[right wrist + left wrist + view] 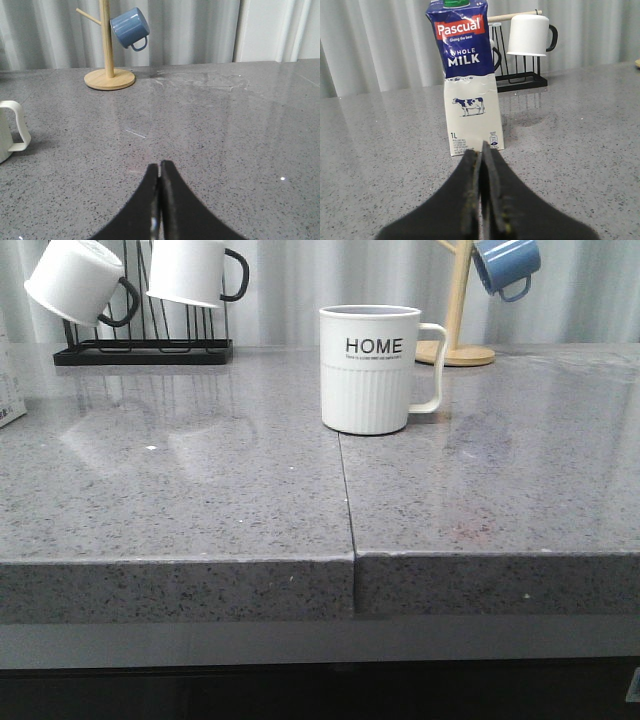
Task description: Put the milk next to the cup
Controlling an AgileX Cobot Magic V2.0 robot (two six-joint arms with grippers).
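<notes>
The white "HOME" cup [368,370] stands upright mid-table in the front view, handle to the right; its handle also shows in the right wrist view [14,126]. The milk carton [468,80], blue top, cow picture, "1L" mark, stands upright in the left wrist view; only a sliver of it shows at the left edge of the front view [8,380]. My left gripper [481,147] is shut and empty, a short way in front of the carton's base. My right gripper [160,165] is shut and empty over bare counter, right of the cup. Neither gripper shows in the front view.
A black rack [145,350] with white black-handled mugs [195,270] stands at the back left, also behind the carton [527,35]. A wooden mug tree [458,310] holds a blue mug [507,265] at the back right. A seam [347,500] splits the grey counter.
</notes>
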